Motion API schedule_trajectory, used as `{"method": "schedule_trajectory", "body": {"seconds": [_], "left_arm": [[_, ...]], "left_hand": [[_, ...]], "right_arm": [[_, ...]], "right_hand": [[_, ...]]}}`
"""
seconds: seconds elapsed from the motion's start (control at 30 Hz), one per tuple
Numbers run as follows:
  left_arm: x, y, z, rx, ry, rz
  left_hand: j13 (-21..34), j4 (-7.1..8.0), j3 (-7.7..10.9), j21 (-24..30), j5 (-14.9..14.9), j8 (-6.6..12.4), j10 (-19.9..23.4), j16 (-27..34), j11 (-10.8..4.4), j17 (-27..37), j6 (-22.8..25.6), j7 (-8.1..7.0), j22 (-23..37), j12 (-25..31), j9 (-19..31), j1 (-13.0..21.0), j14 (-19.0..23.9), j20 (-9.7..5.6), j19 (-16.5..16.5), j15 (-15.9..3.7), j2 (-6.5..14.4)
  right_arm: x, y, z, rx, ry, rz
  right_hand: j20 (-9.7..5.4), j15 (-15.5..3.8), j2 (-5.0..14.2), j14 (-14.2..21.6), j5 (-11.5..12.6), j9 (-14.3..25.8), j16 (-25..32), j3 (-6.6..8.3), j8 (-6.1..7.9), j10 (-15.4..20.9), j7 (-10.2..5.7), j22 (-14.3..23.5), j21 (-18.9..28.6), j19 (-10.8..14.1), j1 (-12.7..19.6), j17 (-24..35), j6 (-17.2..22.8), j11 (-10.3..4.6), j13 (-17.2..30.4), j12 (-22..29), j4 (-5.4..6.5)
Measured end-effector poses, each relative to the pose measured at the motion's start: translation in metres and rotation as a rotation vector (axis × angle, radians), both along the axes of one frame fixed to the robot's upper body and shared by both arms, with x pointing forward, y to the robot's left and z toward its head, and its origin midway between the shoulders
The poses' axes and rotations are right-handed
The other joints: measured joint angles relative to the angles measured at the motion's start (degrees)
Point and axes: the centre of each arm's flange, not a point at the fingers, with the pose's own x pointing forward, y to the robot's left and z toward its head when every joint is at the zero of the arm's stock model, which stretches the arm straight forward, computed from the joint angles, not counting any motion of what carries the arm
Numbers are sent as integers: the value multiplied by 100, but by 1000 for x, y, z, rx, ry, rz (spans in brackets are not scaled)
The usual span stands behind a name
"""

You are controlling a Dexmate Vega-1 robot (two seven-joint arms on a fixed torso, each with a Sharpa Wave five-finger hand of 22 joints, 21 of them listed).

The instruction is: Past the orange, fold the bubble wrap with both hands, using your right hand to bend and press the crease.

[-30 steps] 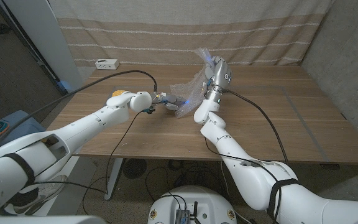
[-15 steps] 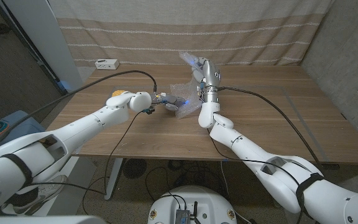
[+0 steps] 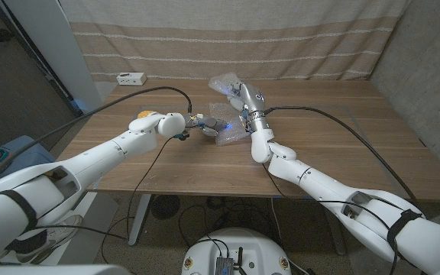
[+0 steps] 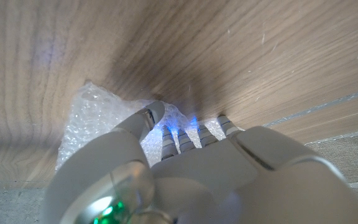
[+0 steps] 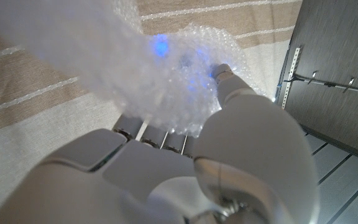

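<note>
The wooden table (image 3: 342,145) spans the head view, with a striped beige curtain (image 3: 228,38) hanging behind its far edge at twelve o'clock. Both white arms reach in from the bottom corners and meet just past the table's middle.

The bubble wrap (image 3: 226,107) lies a little toward eleven o'clock from the table's centre. One end rests on the wood, while the other rises off it and curls over at the top, toward twelve o'clock.

The right hand (image 3: 244,99) is raised at the wrap's three o'clock side and holds the lifted flap; in the right wrist view the sheet (image 5: 166,74) drapes across the fingers (image 5: 229,84), thumb closed against it, with blue light glowing through the bubbles.

The left hand (image 3: 197,122) sits low at the wrap's nine o'clock side. In the left wrist view its fingers (image 4: 151,115) press down on the near edge of the sheet (image 4: 92,121), pinning it to the wood, with a blue glow at the fingertips.

The orange (image 3: 145,114) sits at nine o'clock from the wrap, partly hidden behind the left forearm, near the table's left edge.

A small white box (image 3: 131,77) sits at the far left corner, at ten o'clock, well apart from everything else.
</note>
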Motion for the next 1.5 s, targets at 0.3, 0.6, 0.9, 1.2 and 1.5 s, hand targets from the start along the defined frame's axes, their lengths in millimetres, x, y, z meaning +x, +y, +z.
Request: {"method": "schedule_trajectory", "body": {"seconds": [0.3, 0.6, 0.9, 1.2, 1.5], "left_arm": [[-3, 0, 2, -7, -12, -8], [-6, 1, 3, -12, -22, -10], [-12, 3, 6, -28, -45, -16], [-33, 13, 21, -69, -156, -13], [-57, 30, 40, -116, -267, 36]], "left_hand": [[0, -21, -22, 0, 26, 0, 0, 0, 0, 0, 0, 0, 3, 0, 0, 0, 36, 20, 19, -24, 0], [0, -21, -22, 42, 26, 28, 0, 0, 0, 0, 1, 0, 8, 22, -1, 0, 37, 21, 21, -26, 0], [1, -33, -331, 112, -41, 148, 181, 50, 261, 22, 343, -45, 42, 93, -6, -94, 217, 175, 50, 2, -141], [28, -176, -1092, 195, -533, 238, 647, 116, 338, 36, 1104, -277, -57, 218, 24, -665, 726, 480, 424, 210, -619], [28, -286, -1252, 203, -668, 191, 920, 99, 406, 36, 1320, -118, -62, 282, 24, -752, 859, 526, 565, 264, -607]], "right_arm": [[4, -3, -6, -46, 178, 32], [13, -5, -6, -31, 384, 94], [18, -7, -5, -21, 500, 115], [22, -8, 0, -22, 520, 84], [24, -8, 2, -57, 529, 39]], "right_hand": [[0, 6, 55, -112, 0, -1, -66, -16, -28, -67, 66, -66, 50, 0, 55, 0, -67, 104, 0, -68, -16], [18, 87, 70, -335, 0, 32, -209, -16, -50, -300, 83, -153, 72, -17, 70, -41, -84, 257, -10, -225, -16], [219, 149, 70, -558, 0, 55, -316, -50, -93, -473, 41, -262, 47, -282, 69, -70, -184, 268, -14, -333, 18], [227, 150, 69, -558, 0, 55, -332, -64, -93, -472, 42, -291, 45, -289, 69, -97, -184, 268, -42, -333, 31], [266, 141, 69, -502, 0, 54, -338, -82, -94, -366, 74, -345, -19, -516, 69, -151, -152, 289, -41, -333, 14]]}}
